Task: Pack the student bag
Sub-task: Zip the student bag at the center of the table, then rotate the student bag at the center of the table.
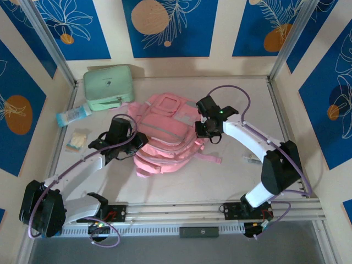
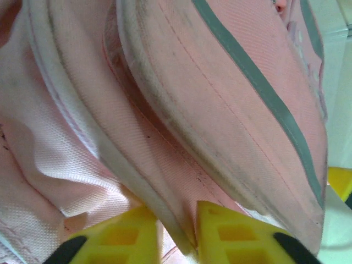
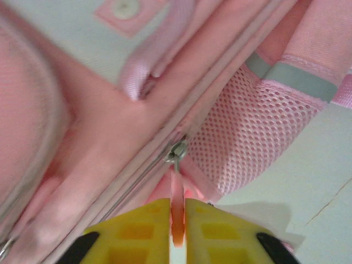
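L gripper [image 2: 179,245] opens around student bag [image 1: 165,137] seam [image 2: 144,190], left side; R gripper [image 3: 177,223], right side, clamps zip pull [image 3: 176,190], prob. to unzip.

Cream walls [image 1: 110,27] w/ blue floral panels [image 1: 187,27] round pale table [image 1: 231,181]

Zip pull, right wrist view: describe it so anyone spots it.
On the pink backpack mid-table, follow the zip line beside the mesh pocket. The zip pull is the small silver piece there, its tab pinched by the right gripper; all around it is pink fabric.
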{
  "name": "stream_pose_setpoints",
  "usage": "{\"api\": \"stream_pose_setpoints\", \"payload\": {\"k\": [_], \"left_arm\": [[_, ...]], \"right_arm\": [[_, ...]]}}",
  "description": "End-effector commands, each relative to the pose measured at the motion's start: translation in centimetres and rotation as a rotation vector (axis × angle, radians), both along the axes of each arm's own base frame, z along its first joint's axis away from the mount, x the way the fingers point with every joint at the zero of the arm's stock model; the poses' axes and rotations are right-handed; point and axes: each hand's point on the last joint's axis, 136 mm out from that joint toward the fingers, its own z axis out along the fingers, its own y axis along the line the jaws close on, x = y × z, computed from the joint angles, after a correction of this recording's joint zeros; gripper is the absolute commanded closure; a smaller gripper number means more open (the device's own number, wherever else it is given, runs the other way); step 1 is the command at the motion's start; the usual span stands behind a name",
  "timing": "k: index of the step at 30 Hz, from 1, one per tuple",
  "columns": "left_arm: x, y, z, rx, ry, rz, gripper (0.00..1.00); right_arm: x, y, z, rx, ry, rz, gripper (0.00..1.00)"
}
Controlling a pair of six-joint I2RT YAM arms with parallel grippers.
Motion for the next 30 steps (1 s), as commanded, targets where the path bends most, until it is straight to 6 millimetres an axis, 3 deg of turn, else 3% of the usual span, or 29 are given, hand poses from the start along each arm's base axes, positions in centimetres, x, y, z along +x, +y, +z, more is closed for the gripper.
{"api": "stream_pose_setpoints", "payload": {"k": [1, 5, 11, 14, 21, 30], "left_arm": [[-0.4, -0.7, 3.5, -0.057, -0.099, -0.070, 0.74], [-2.1, -0.5, 4.1, -0.043, -0.119, -0.055, 0.73], [-4.2, -2.0, 3.6, 0.024, -0.159, -0.026, 0.73], [-4.2, -4.6, 4.0, -0.033, -0.178, -0.065, 0.72], [-4.0, -8.8, 4.1, 0.021, -0.208, -0.120, 0.71], [-2.7, -10.2, 2.6, 0.051, -0.224, -0.076, 0.70]], "right_arm": [[-2.2, 0.7, 2.7, 0.114, 0.025, 0.021, 0.76], [-3.9, 2.2, 3.3, 0.291, 0.126, 0.006, 0.59], [-3.1, 4.8, 3.6, 0.463, 0.216, -0.056, 0.49], [-1.6, 5.0, 2.8, 0.445, 0.245, -0.107, 0.49], [1.8, 6.3, 2.0, 0.465, 0.226, -0.118, 0.52], [4.0, 7.7, -0.3, 0.453, 0.253, -0.092, 0.58]]}}
